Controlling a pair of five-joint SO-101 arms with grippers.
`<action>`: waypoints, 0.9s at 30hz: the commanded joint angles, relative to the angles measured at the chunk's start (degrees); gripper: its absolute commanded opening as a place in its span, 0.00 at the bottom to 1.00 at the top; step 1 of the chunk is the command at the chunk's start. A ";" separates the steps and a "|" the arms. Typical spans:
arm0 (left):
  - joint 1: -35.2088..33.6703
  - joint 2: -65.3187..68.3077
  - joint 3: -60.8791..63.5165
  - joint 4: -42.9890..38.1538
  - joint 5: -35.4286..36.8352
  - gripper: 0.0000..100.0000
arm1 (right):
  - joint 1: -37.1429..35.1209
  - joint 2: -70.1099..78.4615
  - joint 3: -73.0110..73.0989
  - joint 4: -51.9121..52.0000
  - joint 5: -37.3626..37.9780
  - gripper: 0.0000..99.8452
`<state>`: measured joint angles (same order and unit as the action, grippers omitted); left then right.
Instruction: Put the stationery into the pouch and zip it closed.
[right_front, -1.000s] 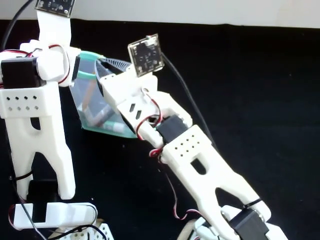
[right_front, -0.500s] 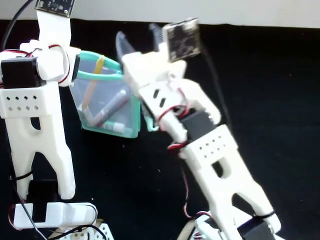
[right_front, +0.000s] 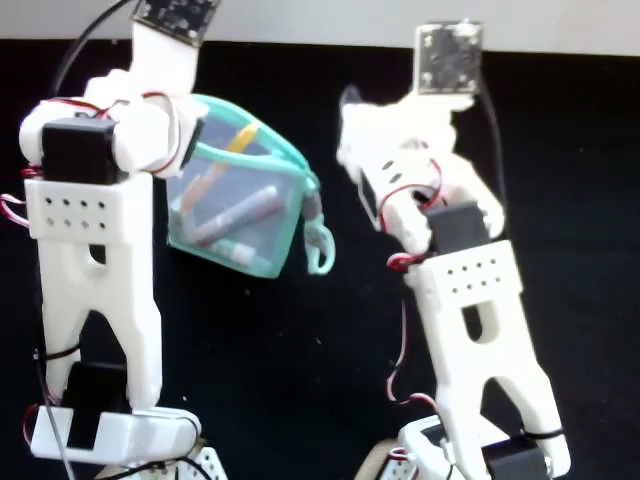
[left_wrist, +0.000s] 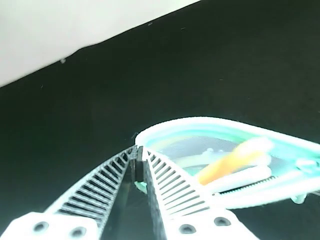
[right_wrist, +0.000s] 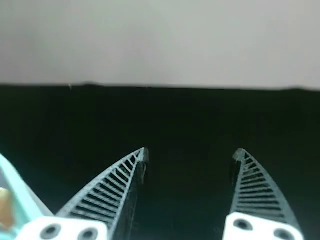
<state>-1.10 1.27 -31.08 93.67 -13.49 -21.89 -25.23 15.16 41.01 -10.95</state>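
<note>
Desk (right_front: 580, 180): lying black beneath you.
Left tool (left_wrist: 138, 155): you are pinching the pouch (right_front: 275, 215) rim, stationery (right_front: 240, 212) inside.
Right tool (right_wrist: 190, 156): gaping wide beside pouch.

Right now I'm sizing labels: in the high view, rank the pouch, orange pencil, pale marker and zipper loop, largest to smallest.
1. pouch, largest by far.
2. pale marker and orange pencil: about equal in length, both seen through the pouch wall, so not ranked.
3. zipper loop, smallest.
</note>
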 joint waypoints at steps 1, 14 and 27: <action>-3.74 0.92 -2.42 1.05 2.20 0.01 | 0.57 -2.15 2.33 0.13 0.09 0.26; 3.82 1.10 -11.03 5.36 2.11 0.01 | 0.40 -2.15 5.41 0.22 0.09 0.26; 7.52 7.25 1.27 2.99 2.11 0.01 | 1.71 -8.84 7.16 7.60 0.44 0.26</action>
<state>2.33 4.79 -33.19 95.87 -11.82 -21.80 -30.77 22.55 46.20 -10.95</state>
